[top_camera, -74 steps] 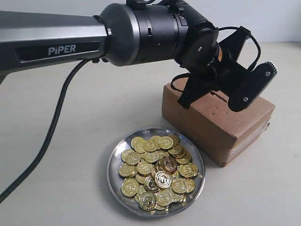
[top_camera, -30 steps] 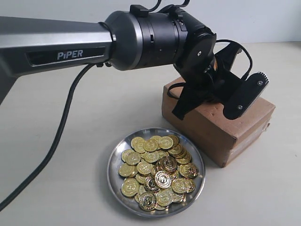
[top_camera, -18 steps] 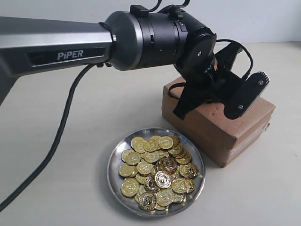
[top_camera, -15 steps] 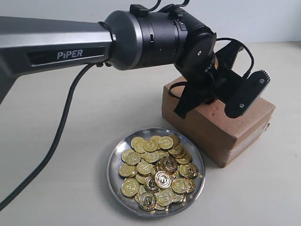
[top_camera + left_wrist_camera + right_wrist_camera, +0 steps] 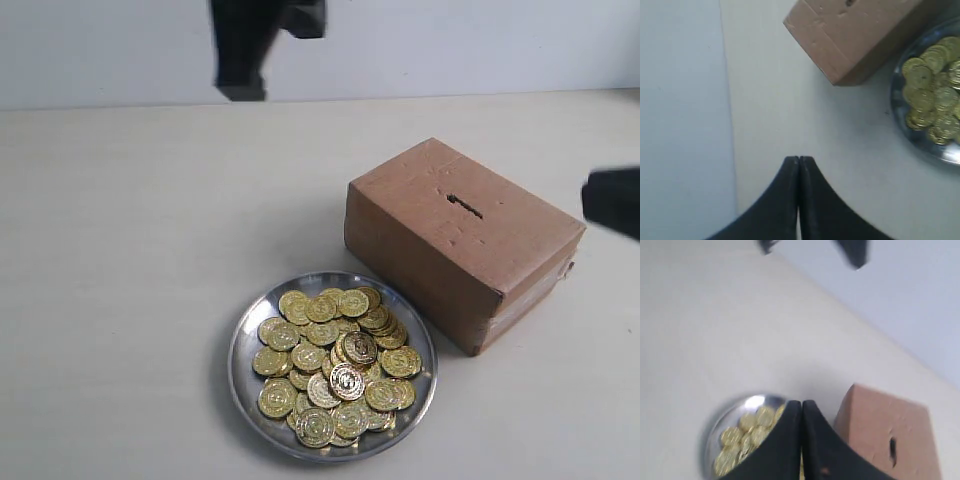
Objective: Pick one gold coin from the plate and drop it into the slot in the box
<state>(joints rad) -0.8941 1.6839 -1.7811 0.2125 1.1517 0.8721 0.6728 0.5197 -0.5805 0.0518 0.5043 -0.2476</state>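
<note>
At the front of the table (image 5: 130, 260) lies the plate (image 5: 243, 372), heaped with gold coins (image 5: 335, 365). Just behind it to the right stands the box (image 5: 420, 270), close by the rim, with the box slot (image 5: 465, 206) dark in its top face. The right gripper (image 5: 802, 404), off at the right side, has its jaws pressed together with nothing between them, and the left gripper (image 5: 799, 161), back near the far wall, is likewise closed tight and empty.

Looks like a robot test room or lab. Plain pale table (image 5: 120, 250) against a plain white wall (image 5: 450, 50). Robot's black left gripper (image 5: 240, 90) hanging above, with a cardboard box (image 5: 450, 250) and a plate (image 5: 236, 360) of gold coins (image 5: 335, 365) set out.
</note>
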